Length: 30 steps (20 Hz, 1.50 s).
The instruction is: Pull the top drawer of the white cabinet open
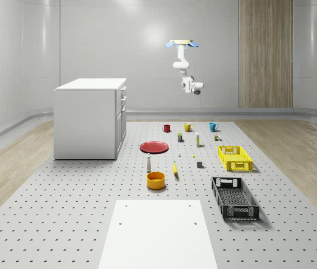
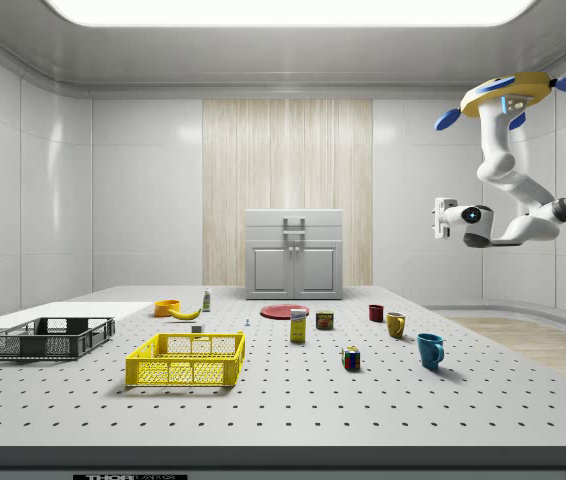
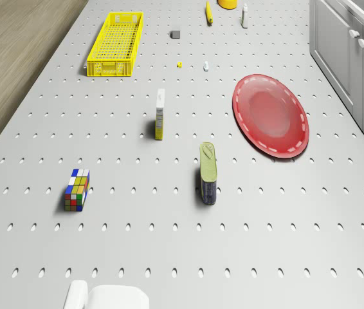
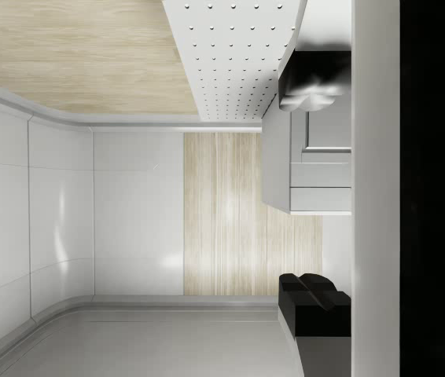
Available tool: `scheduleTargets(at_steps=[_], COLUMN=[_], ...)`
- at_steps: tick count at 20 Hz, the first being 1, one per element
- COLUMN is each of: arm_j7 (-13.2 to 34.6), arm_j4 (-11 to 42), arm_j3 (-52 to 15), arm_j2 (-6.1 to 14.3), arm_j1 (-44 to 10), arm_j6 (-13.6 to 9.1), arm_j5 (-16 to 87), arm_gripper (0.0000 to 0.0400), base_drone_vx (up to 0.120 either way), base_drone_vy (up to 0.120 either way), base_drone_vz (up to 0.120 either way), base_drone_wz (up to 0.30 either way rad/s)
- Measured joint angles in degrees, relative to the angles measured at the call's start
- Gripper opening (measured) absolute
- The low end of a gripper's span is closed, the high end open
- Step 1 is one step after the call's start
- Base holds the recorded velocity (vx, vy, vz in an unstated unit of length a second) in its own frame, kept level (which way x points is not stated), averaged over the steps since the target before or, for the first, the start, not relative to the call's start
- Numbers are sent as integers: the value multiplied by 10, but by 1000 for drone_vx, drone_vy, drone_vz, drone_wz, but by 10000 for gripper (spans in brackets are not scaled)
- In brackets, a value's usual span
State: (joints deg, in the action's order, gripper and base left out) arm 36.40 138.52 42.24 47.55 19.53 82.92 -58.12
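The white cabinet (image 1: 88,119) stands at the far left of the perforated table (image 1: 69,213) in the whole-scene view, a plain box with flat matte faces; its front, turned toward the whole-scene view's right, carries drawers stacked over doors. The top drawer (image 2: 294,219) is shut, flush with the front, and in the side view a pale bar handle (image 2: 294,226) sits at its middle, its long axis apparently level along the drawer face. The drone (image 1: 182,43), a flat disc with blue rotors, hovers high in the air over the far end of the table, above the mugs, well apart from the cabinet. Its white jointed arm hangs down and bends, and the gripper (image 1: 196,89) is well above the table and, judging by the whole-scene view, a little above drawer height, on the side the cabinet front faces. In the wrist view two dark fingers (image 4: 314,300) show with a wide gap between them, so the gripper looks spread open and holds nothing. The coming move, I judge, turns on closing that long gap squarely toward the drawer front. Between them on the table lie a glossy red plate (image 1: 154,147), a red mug (image 1: 166,128), a yellow mug (image 1: 187,127) and a blue mug (image 1: 213,126).
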Motion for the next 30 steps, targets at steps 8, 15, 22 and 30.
scheduleTargets(at_steps=[8,15,22,30], arm_j7=[11,22,32,44], arm_j4=[5,8,10,12], arm_j3=[16,28,37,46], arm_j2=[22,41,58,78], arm_j1=[30,54,75,97], arm_j6=[23,43,61,80], arm_j5=[12,24,37,51], arm_gripper=[305,305,305,305], base_drone_vx=[110,120,120,120], base_drone_vy=[-120,-120,-120,-120], base_drone_vz=[25,0,0,0], base_drone_wz=[0,0,0,0])
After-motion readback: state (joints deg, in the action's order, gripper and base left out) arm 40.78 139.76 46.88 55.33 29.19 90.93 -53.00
